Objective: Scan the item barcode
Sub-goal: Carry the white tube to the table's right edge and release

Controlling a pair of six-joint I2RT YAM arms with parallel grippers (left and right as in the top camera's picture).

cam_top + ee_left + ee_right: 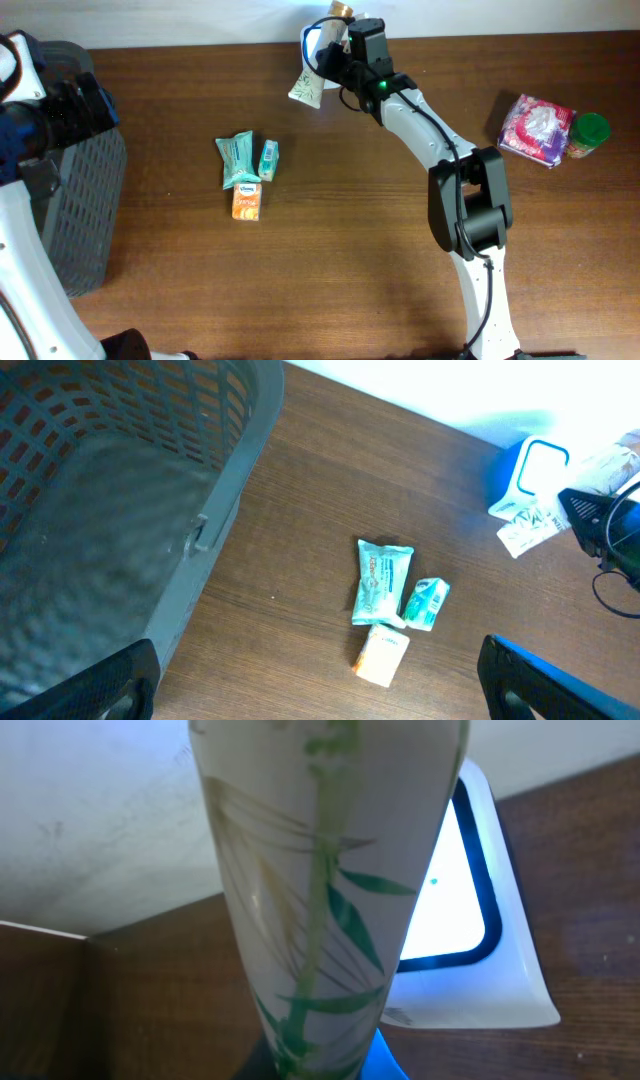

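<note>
- the tube point(320, 900), white with a green bamboo print, hangs right in front of the scanner point(322, 38), covering part of its lit window in the right wrist view.
- the right gripper point(328, 68) is clenched on the middle of the tube, on the side away from the scanner's face. the fingertips just show at the wrist picture's bottom edge.
- the left gripper point(318, 682) is spread wide and grasps nothing. it hangs well away from the scanner, over the near edge of the grey basket point(85, 210).
- handling, as a judgement: the tube looks light, with a fairly stiff round body that will hold its shape. the surface is likely slick, so a firm pinch on the sealed end is the sound place to take it, leaving the printed faces bare.
- no barcode shows on the face turned to the wrist camera. which face meets the window i cannot tell.
- a teal packet point(237, 158), a small green box point(268, 158) and an orange box point(246, 200) lie together well apart from the scanner, toward the basket.
</note>
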